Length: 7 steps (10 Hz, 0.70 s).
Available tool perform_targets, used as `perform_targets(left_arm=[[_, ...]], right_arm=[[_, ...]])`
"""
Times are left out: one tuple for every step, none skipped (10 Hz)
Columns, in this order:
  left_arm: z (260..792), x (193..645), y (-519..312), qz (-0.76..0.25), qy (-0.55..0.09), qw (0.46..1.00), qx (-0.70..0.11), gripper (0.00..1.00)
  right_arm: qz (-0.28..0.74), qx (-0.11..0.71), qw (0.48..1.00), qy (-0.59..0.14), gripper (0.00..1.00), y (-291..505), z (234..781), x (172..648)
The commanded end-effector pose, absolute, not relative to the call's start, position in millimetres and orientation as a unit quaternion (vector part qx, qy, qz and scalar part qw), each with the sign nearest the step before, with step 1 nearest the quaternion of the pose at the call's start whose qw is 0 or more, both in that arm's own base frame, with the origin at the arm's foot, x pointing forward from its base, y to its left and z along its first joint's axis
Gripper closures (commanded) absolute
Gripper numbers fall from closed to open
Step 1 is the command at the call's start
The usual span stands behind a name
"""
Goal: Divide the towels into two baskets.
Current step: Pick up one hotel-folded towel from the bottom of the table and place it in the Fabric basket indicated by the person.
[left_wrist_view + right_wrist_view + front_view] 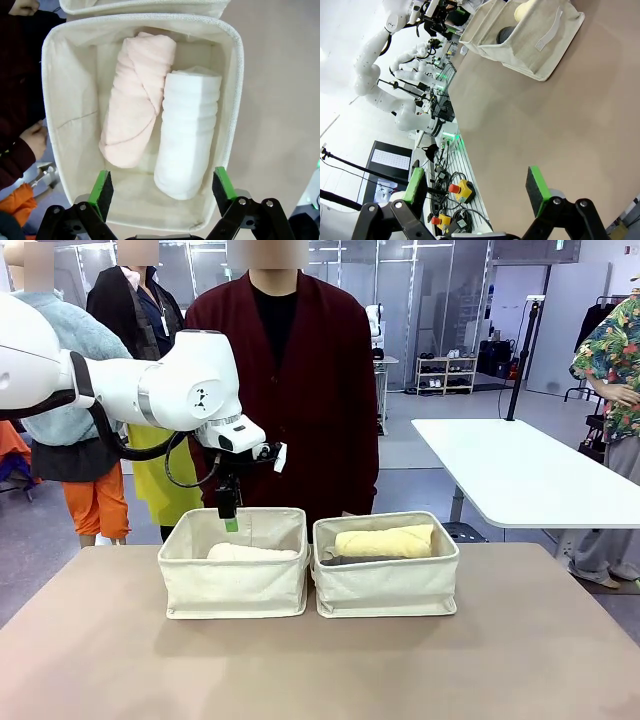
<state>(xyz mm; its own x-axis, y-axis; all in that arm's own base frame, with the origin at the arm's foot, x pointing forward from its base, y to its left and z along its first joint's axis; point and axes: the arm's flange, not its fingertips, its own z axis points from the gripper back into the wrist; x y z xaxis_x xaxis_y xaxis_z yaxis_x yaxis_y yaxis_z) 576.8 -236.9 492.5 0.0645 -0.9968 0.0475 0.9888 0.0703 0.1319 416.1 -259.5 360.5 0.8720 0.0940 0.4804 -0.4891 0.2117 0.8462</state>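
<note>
Surface (320, 660): matte beige-brown top, bare around the two baskets. Room beyond: open floor, a white table (520, 475) at far right, shelving and glass partitions at the back. A person in a dark red cardigan (300, 390) stands at the far edge, directly behind the baskets; other people stand farther left and right.

Baskets sit side by side near the far edge, almost touching. Left basket (235, 585) holds the pinkish-beige towel (137, 95) and the white towel (187, 130), lying parallel and touching along their lengths; the pink one lies on the person's side. Right basket (385, 585) holds the pale yellow towel (385, 540) lying on top of the dark grey towel (350, 560), of which only a strip shows.

Left gripper (230, 512) hangs over the middle of the left basket, pointing down; fingers (102, 187) spread wide, holding nothing, above the towels' near ends. The person's hand (35, 140) rests just outside that basket's wall.

Right gripper (477, 190) is well apart from the baskets over bare surface, fingers spread, empty. Its view takes in the surface edge with cables and red-button boxes (460, 189) below it.
</note>
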Motion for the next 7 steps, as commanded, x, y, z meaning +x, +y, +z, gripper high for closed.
perform_targets(left_arm=[[497, 578, -234, -0.688, -0.057, 0.723, 0.036, 0.00], [497, 578, -234, -0.688, -0.057, 0.723, 0.036, 0.00], [493, 577, -237, -0.681, -0.063, 0.729, 0.033, 0.00], [508, 568, -223, -0.639, -0.066, 0.765, 0.056, 0.00], [519, 552, -208, -0.620, -0.071, 0.781, 0.003, 0.00], [528, 529, -196, -0.610, -0.076, 0.789, -0.021, 0.00], [535, 504, -176, -0.582, -0.067, 0.806, -0.079, 0.00]], right_arm=[[0.192, 0.595, 0.763, -0.163, 0.00, -258, 363, 414], [0.192, 0.595, 0.763, -0.163, 0.00, -258, 363, 414], [0.192, 0.595, 0.763, -0.163, 0.00, -258, 363, 414], [0.192, 0.595, 0.763, -0.163, 0.00, -258, 363, 414], [0.192, 0.595, 0.763, -0.163, 0.00, -258, 363, 414], [0.192, 0.595, 0.763, -0.163, 0.00, -258, 363, 414], [0.192, 0.595, 0.763, -0.163, 0.00, -258, 363, 414]])
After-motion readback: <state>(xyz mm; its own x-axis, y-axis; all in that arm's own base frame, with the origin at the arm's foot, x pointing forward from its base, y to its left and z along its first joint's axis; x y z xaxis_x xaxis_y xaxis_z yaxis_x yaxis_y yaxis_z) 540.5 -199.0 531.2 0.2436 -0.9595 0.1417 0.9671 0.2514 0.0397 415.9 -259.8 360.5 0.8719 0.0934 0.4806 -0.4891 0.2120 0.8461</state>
